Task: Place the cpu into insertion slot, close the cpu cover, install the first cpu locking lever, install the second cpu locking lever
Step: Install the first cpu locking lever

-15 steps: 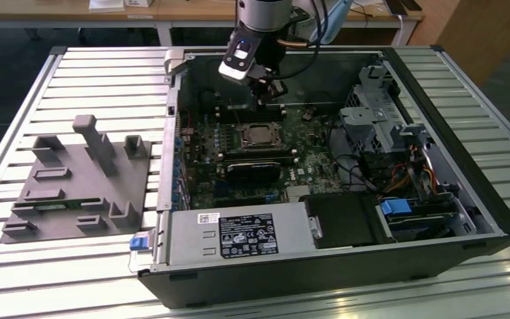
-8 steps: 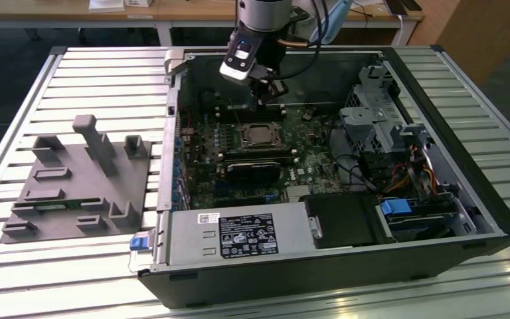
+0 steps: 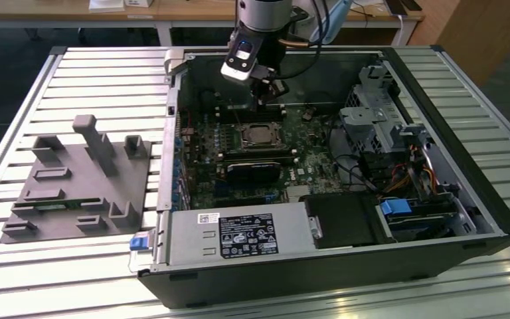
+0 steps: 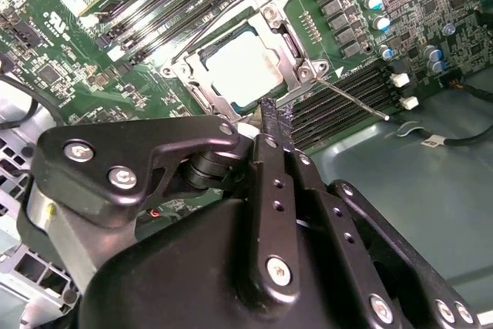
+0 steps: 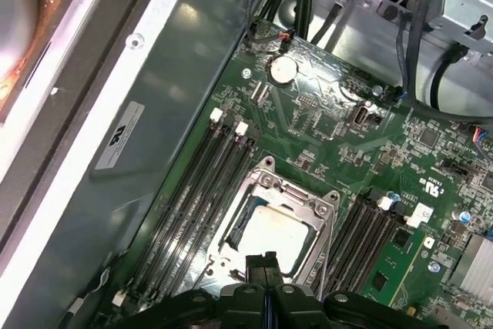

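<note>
Your gripper (image 4: pixel 269 112), fingers together and empty, hovers over the chip (image 4: pixel 243 67), seated under its lowered cover (image 4: pixel 286 44); one lever (image 4: pixel 354 99) nearby looks unlatched.

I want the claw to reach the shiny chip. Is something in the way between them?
Nothing visible is. In the second wrist view the gripper hangs right beside the cpu cover, and the cpu shows bare through its window; the frame overlaps only the chip's edges.
</note>
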{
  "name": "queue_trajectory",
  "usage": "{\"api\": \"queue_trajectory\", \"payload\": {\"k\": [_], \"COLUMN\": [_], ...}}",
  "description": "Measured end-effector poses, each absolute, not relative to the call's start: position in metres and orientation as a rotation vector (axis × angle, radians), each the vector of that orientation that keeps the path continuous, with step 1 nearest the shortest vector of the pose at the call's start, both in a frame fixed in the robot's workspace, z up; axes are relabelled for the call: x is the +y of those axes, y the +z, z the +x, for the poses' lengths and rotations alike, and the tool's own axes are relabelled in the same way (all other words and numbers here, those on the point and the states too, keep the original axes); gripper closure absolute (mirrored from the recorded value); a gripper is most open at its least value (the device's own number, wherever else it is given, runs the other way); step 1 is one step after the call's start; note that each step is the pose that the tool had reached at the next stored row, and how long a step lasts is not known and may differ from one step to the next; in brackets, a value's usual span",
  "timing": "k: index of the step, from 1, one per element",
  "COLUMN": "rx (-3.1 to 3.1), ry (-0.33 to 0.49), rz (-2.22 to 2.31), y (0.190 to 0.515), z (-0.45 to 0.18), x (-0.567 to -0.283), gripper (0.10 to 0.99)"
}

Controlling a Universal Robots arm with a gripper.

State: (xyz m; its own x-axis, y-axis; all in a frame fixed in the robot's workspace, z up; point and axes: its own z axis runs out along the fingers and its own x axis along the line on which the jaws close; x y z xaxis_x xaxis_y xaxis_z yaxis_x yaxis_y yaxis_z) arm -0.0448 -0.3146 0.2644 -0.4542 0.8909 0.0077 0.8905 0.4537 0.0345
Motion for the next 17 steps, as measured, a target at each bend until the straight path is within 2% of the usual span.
{"api": "queue_trajectory", "payload": {"k": [17], "rx": [2.725], "ry": [0.052], "rz": [1.541], "y": [0.2644], "z": [-0.0448], "x": [-0.3146], "gripper": [0.980]}}
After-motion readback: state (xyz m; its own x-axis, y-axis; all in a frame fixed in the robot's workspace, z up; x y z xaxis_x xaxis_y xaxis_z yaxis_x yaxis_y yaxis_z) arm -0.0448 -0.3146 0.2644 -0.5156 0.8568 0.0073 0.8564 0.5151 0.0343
